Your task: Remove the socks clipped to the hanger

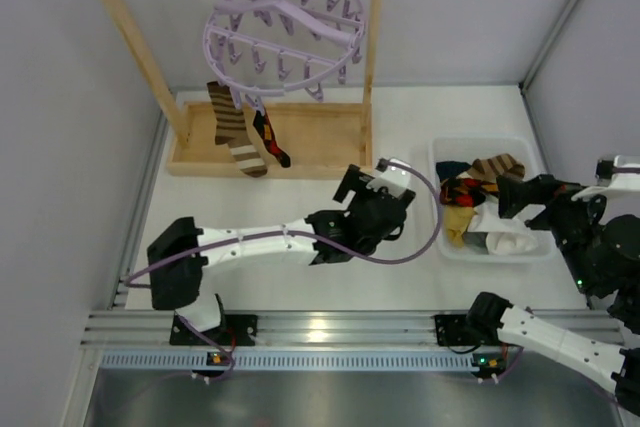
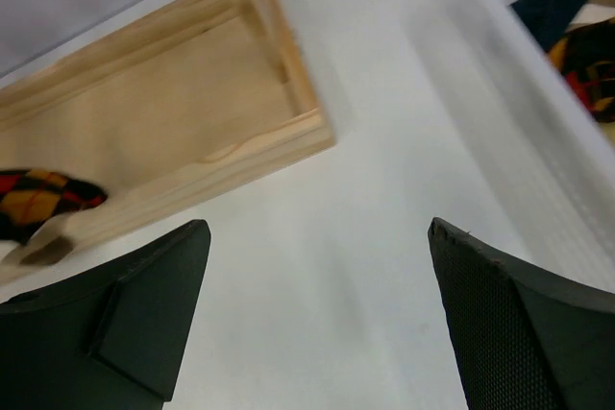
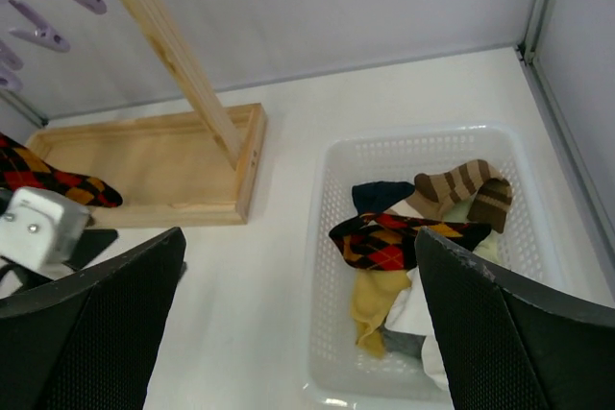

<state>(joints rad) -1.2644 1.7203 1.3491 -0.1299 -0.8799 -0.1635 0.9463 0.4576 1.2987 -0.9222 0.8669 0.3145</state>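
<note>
Two socks hang from the lilac hanger [image 1: 285, 22] on its near-left side: a brown-and-cream striped sock [image 1: 235, 132] and, just beside it, a black argyle sock [image 1: 271, 139], both dangling over the base of the wooden rack [image 1: 320, 137]. A heap of socks [image 3: 404, 237] lies in the white basket [image 1: 445, 245] on the right of the bench [image 1: 400, 287].

The left tool [image 2: 317, 228] is spread wide with nothing between its fingers, low over the bench near the rack's corner. The right tool [image 3: 300, 235] is equally wide and bare, above the basket.

The risks, as I judge them, sit with the left arm. The two socks hang so close that one closing could take both. A sideways tug, not a downward one, might swing the hanger on its hook or rock the rack (it looks light). Reaching in, the tool could also strike the rack's upright or snag the empty pegs
</note>
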